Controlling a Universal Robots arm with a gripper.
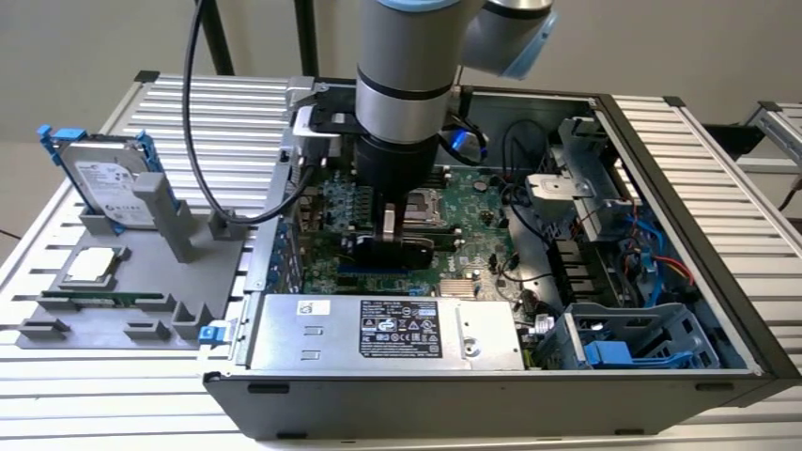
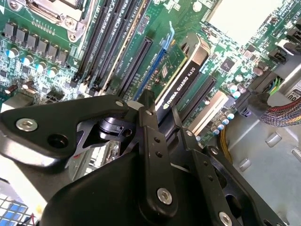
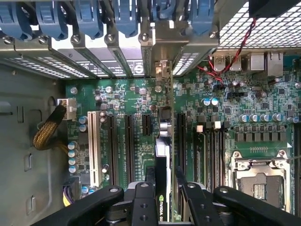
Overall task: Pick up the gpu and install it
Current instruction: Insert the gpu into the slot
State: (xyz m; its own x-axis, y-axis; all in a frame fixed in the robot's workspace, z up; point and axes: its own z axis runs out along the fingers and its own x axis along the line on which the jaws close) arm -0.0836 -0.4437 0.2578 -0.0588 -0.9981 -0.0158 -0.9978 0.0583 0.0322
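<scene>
**GPU held on edge over the motherboard slots**

Inside the open computer case (image 1: 701,310), arm lowered from above. Gripper (image 1: 391,246) pinching the gpu (image 2: 181,82) between its black fingers (image 2: 149,129), card standing on edge with the black shroud edge facing up in the second wrist view. In the first wrist view, gpu (image 3: 162,155) lined up lengthwise between two long black expansion slots, its far end reaching toward the silver bracket openings at the case's rear wall. Cannot tell whether the card edge is seated in a slot or just above it.

Motherboard (image 1: 483,202) green, processor socket (image 3: 257,181) beside the memory slots. White slot (image 3: 92,146) off to one side of the card. Power supply (image 1: 389,331) lying along the case's near edge.

On the exterior view's left, grey fixture tray (image 1: 119,291) on the slatted table (image 1: 225,122), holding the hard drive (image 1: 111,188) upright with blue rails, a processor chip (image 1: 94,268), and a memory stick (image 1: 103,301) lying flat.
</scene>
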